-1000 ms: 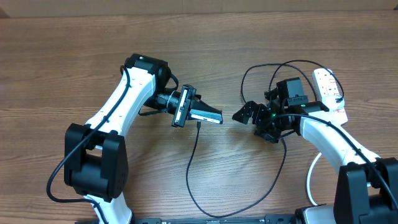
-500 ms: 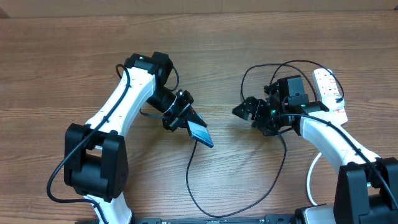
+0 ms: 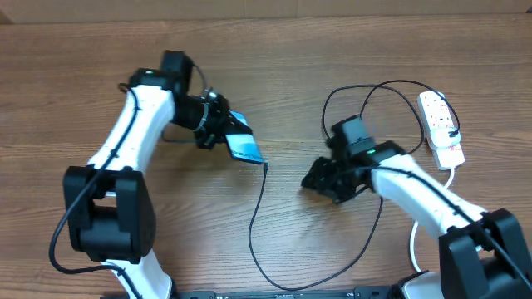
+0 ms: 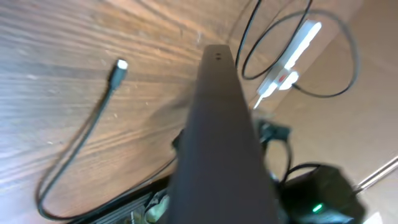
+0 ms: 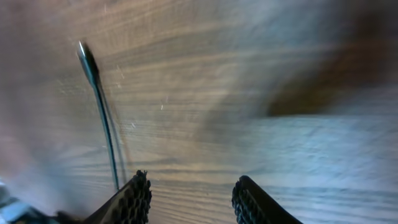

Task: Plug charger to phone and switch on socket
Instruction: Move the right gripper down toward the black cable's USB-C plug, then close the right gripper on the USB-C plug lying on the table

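Two risks: charger tip skidding, phone slipping.
I am holding the phone (image 3: 243, 146) clamped in the left pincer (image 3: 219, 127), tilted off the tabletop (image 3: 83, 75). The right pincer (image 3: 316, 178) is hanging apart and empty, with the charger (image 5: 88, 62) tip lying free ahead of it. A shallow pinch is risking a skid. Bare wood is lying all round it, and the socket (image 3: 440, 124) is sitting well behind.

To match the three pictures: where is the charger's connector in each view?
Overhead: the charger connector, near centre, just below the held phone.
Left wrist: the connector, upper left.
Right wrist: the connector, upper left.
Shared landmark: its thin black cable.
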Robot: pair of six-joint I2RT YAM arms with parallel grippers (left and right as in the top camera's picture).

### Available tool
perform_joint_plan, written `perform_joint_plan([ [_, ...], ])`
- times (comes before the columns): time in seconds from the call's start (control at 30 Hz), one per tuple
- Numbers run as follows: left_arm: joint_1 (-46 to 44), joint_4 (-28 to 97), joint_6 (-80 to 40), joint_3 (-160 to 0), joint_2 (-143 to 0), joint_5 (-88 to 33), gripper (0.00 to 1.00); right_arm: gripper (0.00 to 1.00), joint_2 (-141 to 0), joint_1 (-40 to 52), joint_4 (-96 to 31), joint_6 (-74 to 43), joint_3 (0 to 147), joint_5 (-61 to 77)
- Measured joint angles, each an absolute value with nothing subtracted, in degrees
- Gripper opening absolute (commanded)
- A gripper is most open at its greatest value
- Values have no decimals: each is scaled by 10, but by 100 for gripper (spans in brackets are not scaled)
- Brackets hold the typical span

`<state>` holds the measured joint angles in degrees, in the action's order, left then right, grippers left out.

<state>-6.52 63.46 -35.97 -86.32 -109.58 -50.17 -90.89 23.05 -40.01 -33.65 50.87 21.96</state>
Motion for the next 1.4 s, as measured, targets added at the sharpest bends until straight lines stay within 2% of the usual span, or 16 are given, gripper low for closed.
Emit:
perform_joint_plan([
  [0.17, -23, 638, -319, -863, -1096, -507, 4, 27, -909, 302, -418, -365, 529, 160],
  [0.37, 9, 632, -303, -863, -1096, -512, 4, 18, -909, 421, -487, -388, 639, 48],
  [0.47, 28, 624, -298, -863, -1096, -515, 4, 18, -923, 455, -530, -389, 690, 8],
  [0.77, 105, 618, -297, -863, -1096, -517, 4, 17, -1042, 462, -522, -388, 733, -32],
  [0.93, 107, 616, -291, -863, -1096, -516, 4, 12, -1098, 460, -511, -390, 742, -27],
  [1.4, 107, 611, -278, -863, -1096, -516, 4, 14, -1148, 455, -475, -443, 773, -10],
])
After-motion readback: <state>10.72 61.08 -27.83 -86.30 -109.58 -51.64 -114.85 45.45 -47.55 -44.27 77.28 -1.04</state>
